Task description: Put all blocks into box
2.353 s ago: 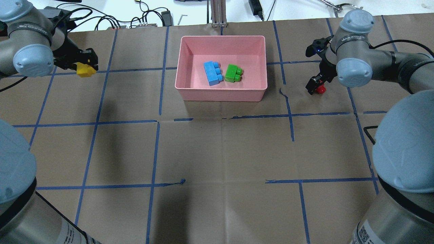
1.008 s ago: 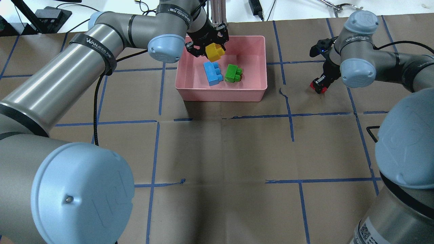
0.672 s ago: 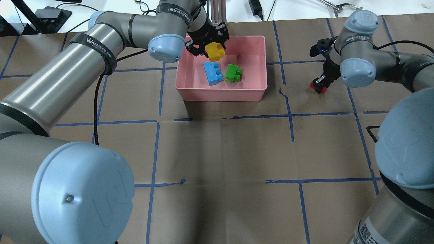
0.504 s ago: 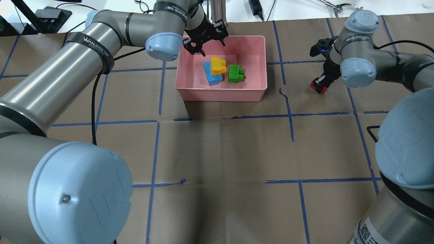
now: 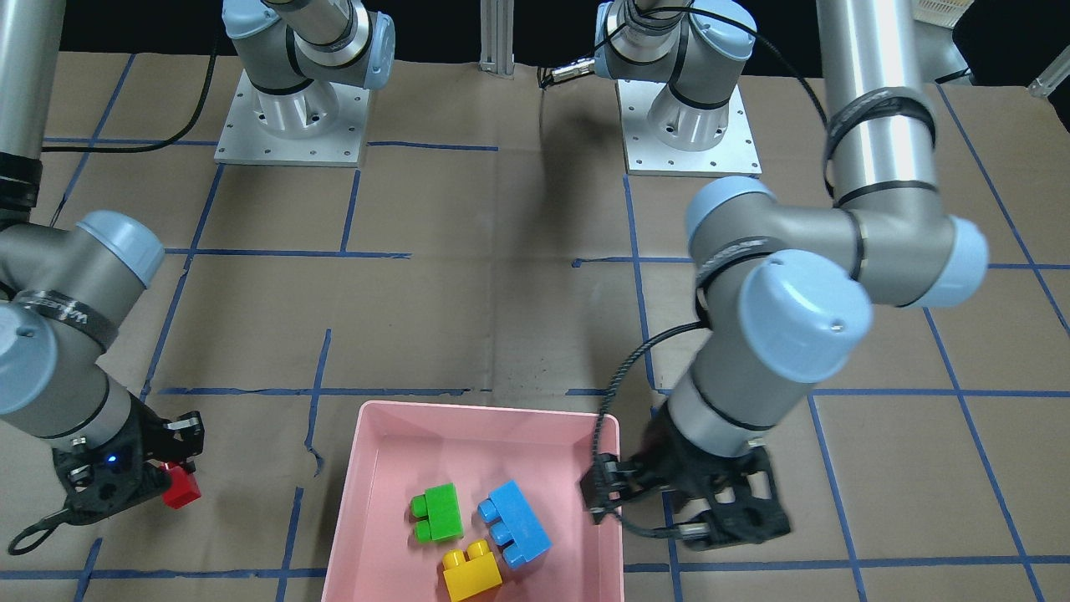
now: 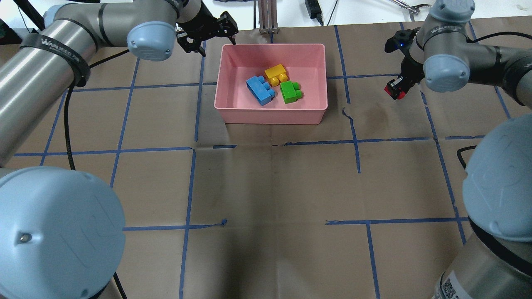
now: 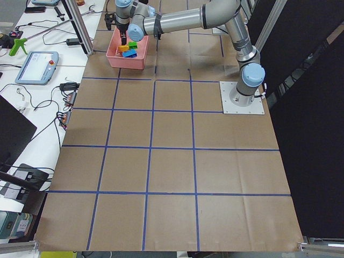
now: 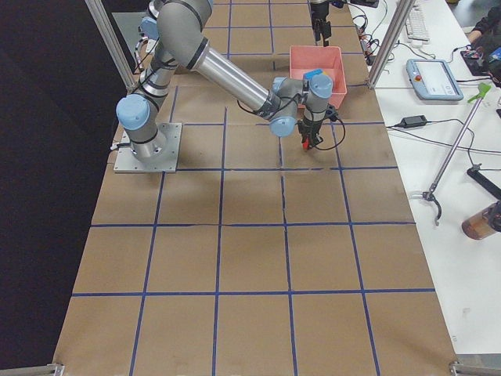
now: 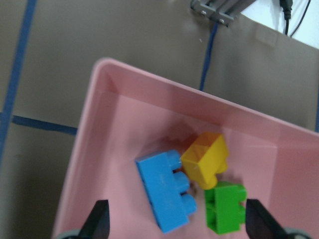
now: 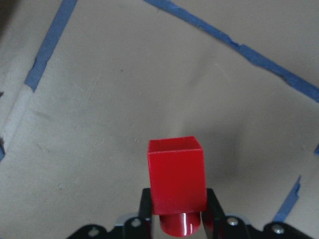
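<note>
The pink box [image 6: 270,117] stands at the far middle of the table. In it lie the light blue block [image 6: 259,90], the yellow block [image 6: 277,74] and the green block [image 6: 290,91], close together. My left gripper [image 6: 210,35] is open and empty, just outside the box's far left corner. Its wrist view looks down on the blue block [image 9: 167,190], the yellow block [image 9: 205,159] and the green block [image 9: 225,206]. My right gripper [image 6: 397,87] is shut on the small red block [image 10: 177,172] and holds it above the paper, right of the box.
An aluminium post [image 6: 268,16] stands just behind the box at the table's far edge. Cables and devices lie beyond it. Blue tape lines [image 6: 355,141] cross the brown paper. The two arm bases [image 5: 292,117] stand at the robot's side.
My left gripper opened and dropped the yellow block into the box, then drew back left beyond the box's corner. The yellow block slid off the blue one. My right gripper lifted the red block.
</note>
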### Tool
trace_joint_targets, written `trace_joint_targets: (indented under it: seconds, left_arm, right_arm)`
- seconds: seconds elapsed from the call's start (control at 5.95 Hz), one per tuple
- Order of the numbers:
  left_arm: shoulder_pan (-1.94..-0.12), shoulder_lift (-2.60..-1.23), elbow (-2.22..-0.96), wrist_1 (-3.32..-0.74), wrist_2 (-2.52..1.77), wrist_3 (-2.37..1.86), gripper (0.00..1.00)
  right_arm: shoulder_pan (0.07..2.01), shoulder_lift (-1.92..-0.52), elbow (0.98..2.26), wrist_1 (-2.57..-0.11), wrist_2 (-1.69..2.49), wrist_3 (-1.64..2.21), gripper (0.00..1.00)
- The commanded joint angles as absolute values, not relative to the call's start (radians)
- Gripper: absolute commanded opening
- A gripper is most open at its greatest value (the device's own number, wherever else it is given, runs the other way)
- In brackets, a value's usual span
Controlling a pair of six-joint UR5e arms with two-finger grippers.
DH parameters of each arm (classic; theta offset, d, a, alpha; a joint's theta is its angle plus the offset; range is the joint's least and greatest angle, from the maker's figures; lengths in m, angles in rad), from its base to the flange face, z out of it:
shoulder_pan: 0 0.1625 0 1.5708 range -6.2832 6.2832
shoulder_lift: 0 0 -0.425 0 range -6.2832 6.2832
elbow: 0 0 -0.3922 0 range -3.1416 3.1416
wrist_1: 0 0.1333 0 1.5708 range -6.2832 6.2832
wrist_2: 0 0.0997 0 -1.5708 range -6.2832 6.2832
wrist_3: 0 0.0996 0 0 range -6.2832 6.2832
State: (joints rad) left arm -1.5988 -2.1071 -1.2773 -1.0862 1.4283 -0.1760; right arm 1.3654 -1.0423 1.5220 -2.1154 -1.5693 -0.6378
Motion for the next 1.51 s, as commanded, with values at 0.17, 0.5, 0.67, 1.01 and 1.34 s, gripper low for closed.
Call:
trace_joint_targets:
  seconds: [0.17,0.5,0.67,1.01,1.34]
  left_arm:
    - [-1.477,-1.935,-1.29,-1.448,1.585,0.097,0.98]
    - [-1.5,-1.756,-1.378,-1.647,1.58,0.11,0.98]
    - [-1.531,-1.661,-1.475,-1.651,1.58,0.138,0.98]
    - [-1.542,-1.559,-1.574,-1.651,1.589,0.178,0.98]
    - [-1.531,-1.557,-1.557,-1.643,1.658,0.186,0.98]
  right_arm:
    - [1.457,-1.054,1.165,-1.693,-1.514,-0.206,0.24]
    - [1.616,-1.005,1.089,-1.693,-1.485,0.113,0.24]
    - [1.678,-0.962,1.072,-1.713,-1.47,0.241,0.24]
    - [1.75,-0.866,1.078,-1.784,-1.471,0.284,0.24]
    - [1.75,-0.839,1.081,-1.801,-1.477,0.264,0.99]
